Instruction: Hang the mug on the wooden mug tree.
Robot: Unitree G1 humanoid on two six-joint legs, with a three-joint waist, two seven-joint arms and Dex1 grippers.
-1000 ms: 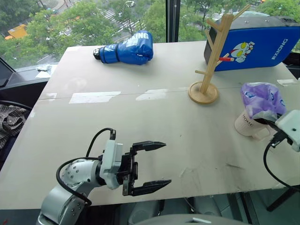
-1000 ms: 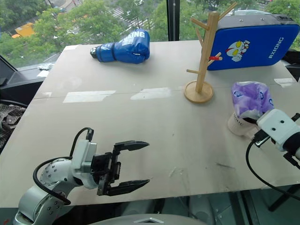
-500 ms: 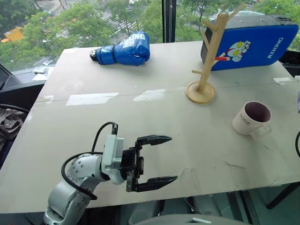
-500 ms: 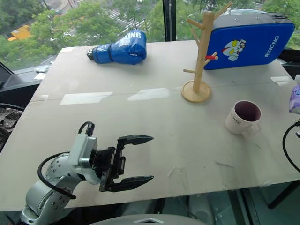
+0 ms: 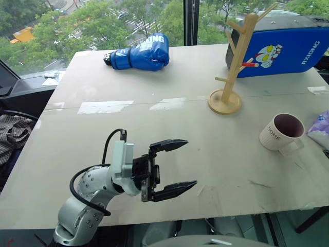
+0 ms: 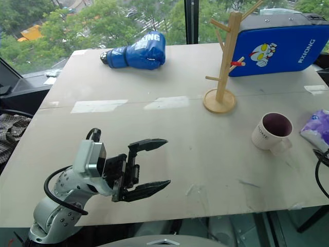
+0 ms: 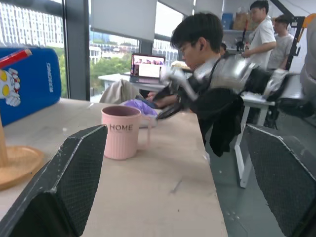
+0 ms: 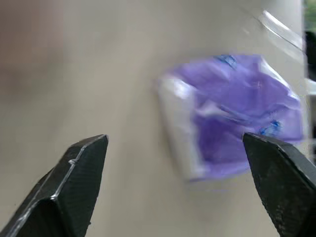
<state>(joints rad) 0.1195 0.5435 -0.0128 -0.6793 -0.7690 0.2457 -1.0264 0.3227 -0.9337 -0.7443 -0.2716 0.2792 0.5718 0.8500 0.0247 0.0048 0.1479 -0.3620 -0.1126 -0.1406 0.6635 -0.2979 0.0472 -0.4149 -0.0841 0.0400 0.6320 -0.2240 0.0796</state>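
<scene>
On the table (image 5: 154, 128), the mug (image 5: 280, 132) stands upright, mouth up.

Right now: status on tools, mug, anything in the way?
Left tool open, empty, hovering over the near table edge. Right tool open above purple packet. Mug upright on table, unobstructed. Wooden mug tree pegs bare.

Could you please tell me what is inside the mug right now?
Nothing shows inside the mug: its dark maroon interior is open to view from the rim down. The very bottom is hidden by the near wall.
</scene>
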